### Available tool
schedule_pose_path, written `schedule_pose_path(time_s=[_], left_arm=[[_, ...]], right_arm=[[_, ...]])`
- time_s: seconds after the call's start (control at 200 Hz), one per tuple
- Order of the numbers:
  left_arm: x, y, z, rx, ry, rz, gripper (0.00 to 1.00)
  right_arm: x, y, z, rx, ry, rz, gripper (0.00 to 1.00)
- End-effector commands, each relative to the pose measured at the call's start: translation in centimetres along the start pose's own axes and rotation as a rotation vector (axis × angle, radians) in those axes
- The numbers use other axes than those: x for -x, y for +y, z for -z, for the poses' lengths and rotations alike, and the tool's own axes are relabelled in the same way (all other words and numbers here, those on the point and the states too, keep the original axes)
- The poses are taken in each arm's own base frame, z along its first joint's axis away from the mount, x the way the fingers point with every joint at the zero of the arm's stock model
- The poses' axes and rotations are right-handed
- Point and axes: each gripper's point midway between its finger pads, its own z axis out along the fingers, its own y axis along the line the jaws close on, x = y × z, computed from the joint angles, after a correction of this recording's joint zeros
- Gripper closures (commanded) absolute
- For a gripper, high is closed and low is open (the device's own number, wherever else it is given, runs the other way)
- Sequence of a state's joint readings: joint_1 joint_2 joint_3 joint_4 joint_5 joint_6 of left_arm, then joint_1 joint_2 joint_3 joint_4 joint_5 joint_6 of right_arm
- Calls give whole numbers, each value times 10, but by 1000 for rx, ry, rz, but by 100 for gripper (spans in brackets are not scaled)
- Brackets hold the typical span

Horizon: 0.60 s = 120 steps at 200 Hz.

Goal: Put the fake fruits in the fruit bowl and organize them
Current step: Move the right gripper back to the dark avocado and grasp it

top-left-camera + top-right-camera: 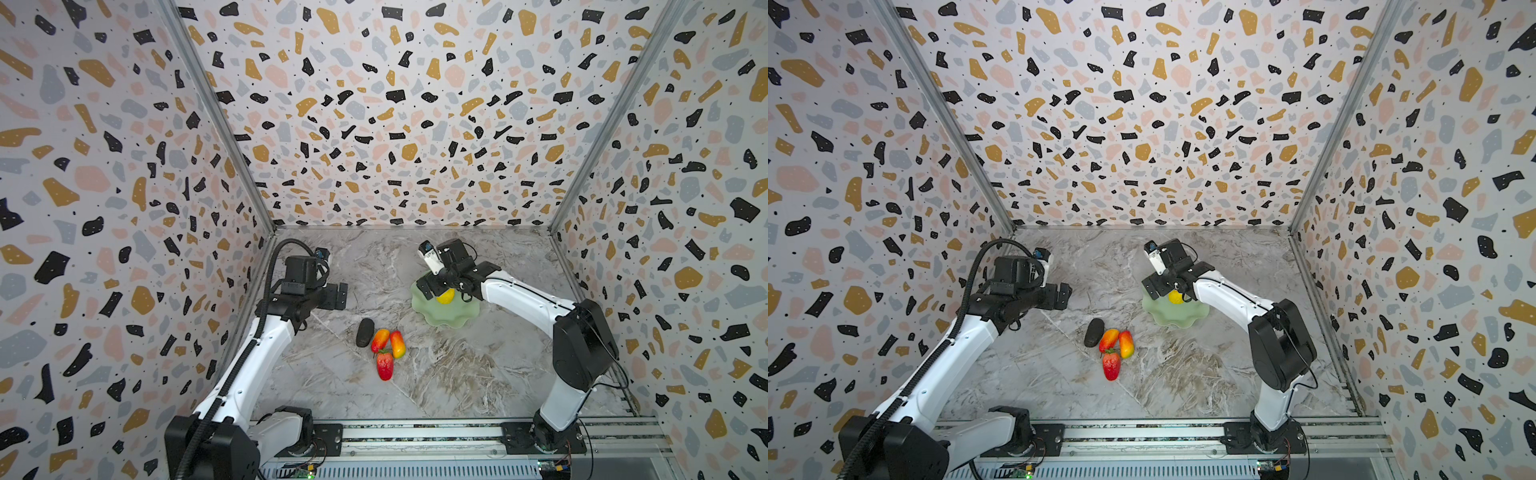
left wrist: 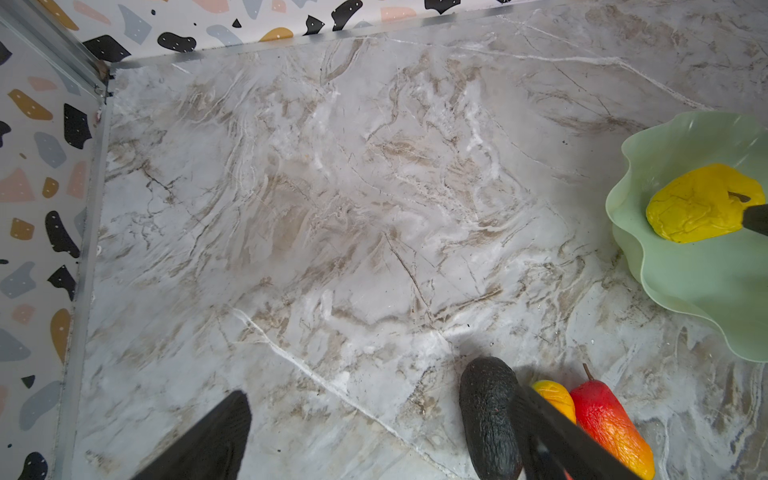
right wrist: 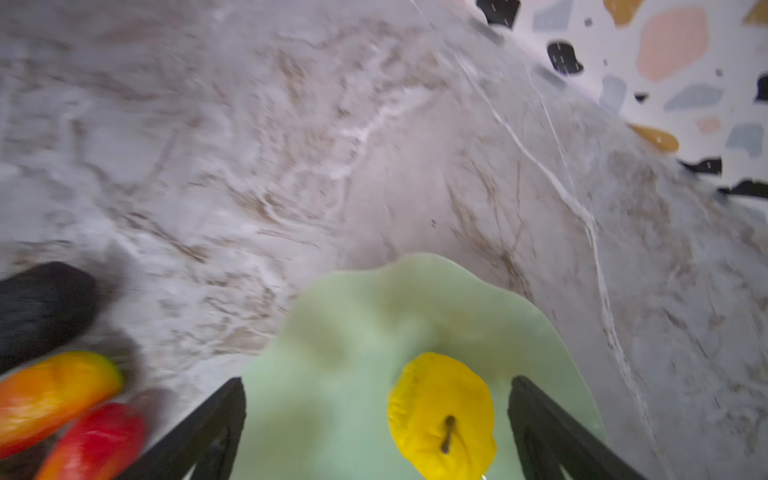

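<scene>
The pale green fruit bowl [image 1: 455, 318] stands right of centre with the yellow fruit [image 1: 445, 296] lying in it. My right gripper [image 3: 376, 386] hangs open over the bowl, and the yellow fruit [image 3: 442, 411] lies loose between its fingers, touching neither. On the marble, left of the bowl, lie the dark oval [image 1: 364, 332], two red-to-yellow fruits [image 1: 380, 340] [image 1: 397, 344] and the strawberry [image 1: 385, 365]. My left gripper [image 1: 338, 296] is open and empty, above the table beyond the dark oval [image 2: 486, 415].
Patterned walls close in the table on the left, back and right. A metal rail [image 1: 415, 434] with both arm bases runs along the front edge. Bare marble [image 2: 332, 208] lies between the left wall and the bowl.
</scene>
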<state>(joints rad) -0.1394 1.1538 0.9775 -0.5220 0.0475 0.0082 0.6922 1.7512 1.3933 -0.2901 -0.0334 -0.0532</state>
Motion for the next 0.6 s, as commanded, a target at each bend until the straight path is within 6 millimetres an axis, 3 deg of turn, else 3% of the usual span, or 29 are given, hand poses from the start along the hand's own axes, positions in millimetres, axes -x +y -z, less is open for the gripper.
schedule_pose_path(time_s=[0.0,0.14,0.35,0.596], left_arm=[[4,3,-1,8,-15,-8,0],[6,3,0,7,-20,-8,0],[5,4,2,14,-28,-6,0],[5,3,3,10,-33,-5,0]], right_arm=[[9,59,3,143,-5,21,1],[7,114,-19,256,14,23,1],[-7,164,-51,355,51,-17,1],[-20,192,-77,393,77,-50,1]])
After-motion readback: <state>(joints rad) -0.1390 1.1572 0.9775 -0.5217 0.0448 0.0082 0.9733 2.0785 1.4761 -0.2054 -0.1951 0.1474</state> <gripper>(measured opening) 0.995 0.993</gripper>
